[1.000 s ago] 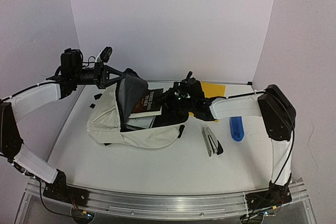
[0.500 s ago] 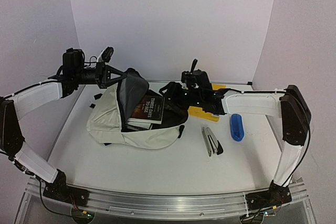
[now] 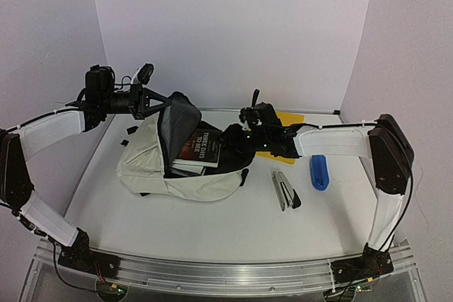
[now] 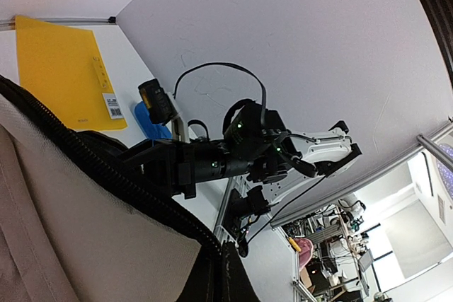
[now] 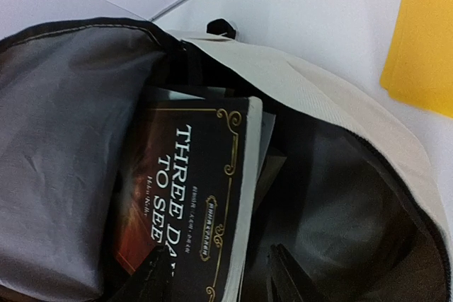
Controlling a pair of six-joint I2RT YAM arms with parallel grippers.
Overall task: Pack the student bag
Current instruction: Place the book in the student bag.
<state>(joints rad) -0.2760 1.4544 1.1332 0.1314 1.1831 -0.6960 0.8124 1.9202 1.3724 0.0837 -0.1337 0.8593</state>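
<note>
Your left gripper (image 3: 160,102) pinches the flap of the cream student bag (image 3: 198,187), lying left of centre on the table (image 3: 233,224) with its grey-lined mouth agape. Your right gripper (image 5: 221,277) has its fingers spread over the book (image 5: 205,196) inside.

Book (image 5: 205,196) partly hidden inside student bag (image 5: 340,97); yellow folder (image 5: 425,40) cropped

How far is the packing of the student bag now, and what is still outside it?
Done: a dark book sits in the mouth of the student bag. In hand: the left claw holds the bag open; the right claw is open at the mouth, by the book. Left: the yellow folder, stapler and blue object lie on the table.
</note>
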